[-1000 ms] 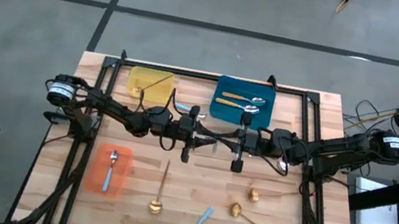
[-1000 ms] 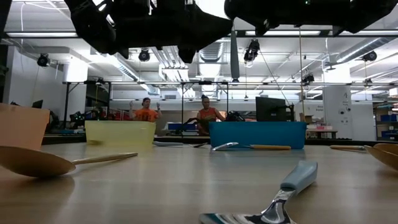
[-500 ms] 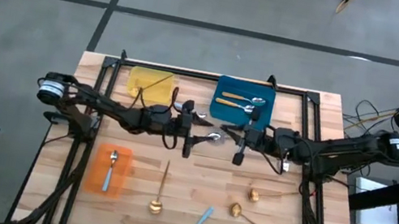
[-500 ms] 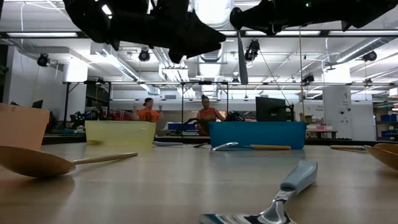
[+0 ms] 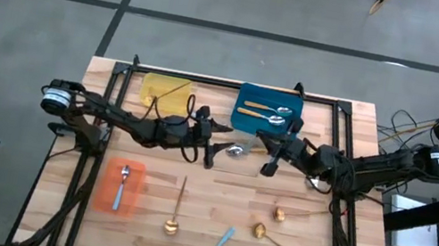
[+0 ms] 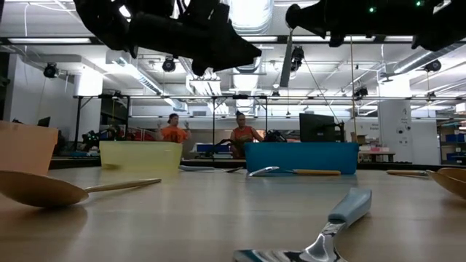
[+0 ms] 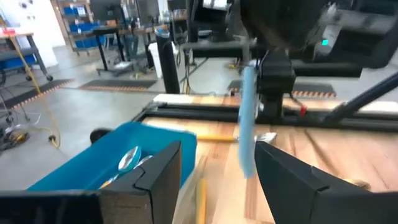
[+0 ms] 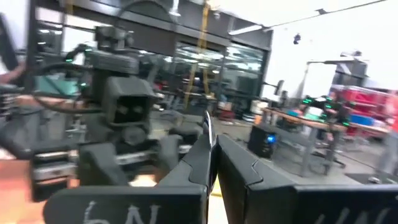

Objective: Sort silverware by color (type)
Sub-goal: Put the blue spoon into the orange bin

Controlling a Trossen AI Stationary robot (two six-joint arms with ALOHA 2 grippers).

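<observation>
- While the blue-handled spoon (image 7: 247, 118) is pinched in the right gripper (image 5: 271, 157), it's held up off the table, about mid-frame in the high view, in the gap between the two grippers.
- The right jaws are seen shut tight on it. In the right wrist view only a thin sliver of it shows between the closed fingers.
- The left gripper (image 5: 212, 147) is parked just beside the spoon, on its left in the frame. Its jaws are partly open and nothing is held.
- The spoon's long axis is seen close to upright in the low and left wrist views, with the handle hanging down from the right fingertips.
- The blue tray (image 5: 238, 122) sits just above the right gripper in the high view, at upper centre, so the right arm is judged far nearer to it.
- Orange-handled spoons are already lying in that tray though. The orange tray (image 5: 108, 198) at lower left has a blue-handled one in it, and it's well apart, on the left arm's side.
- Which tray gets picked can't be called from this. It's a short reach up-frame or a long haul to lower left.
- A few gold spoons and another blue-handled one are left loose along the lower part of the table.
</observation>
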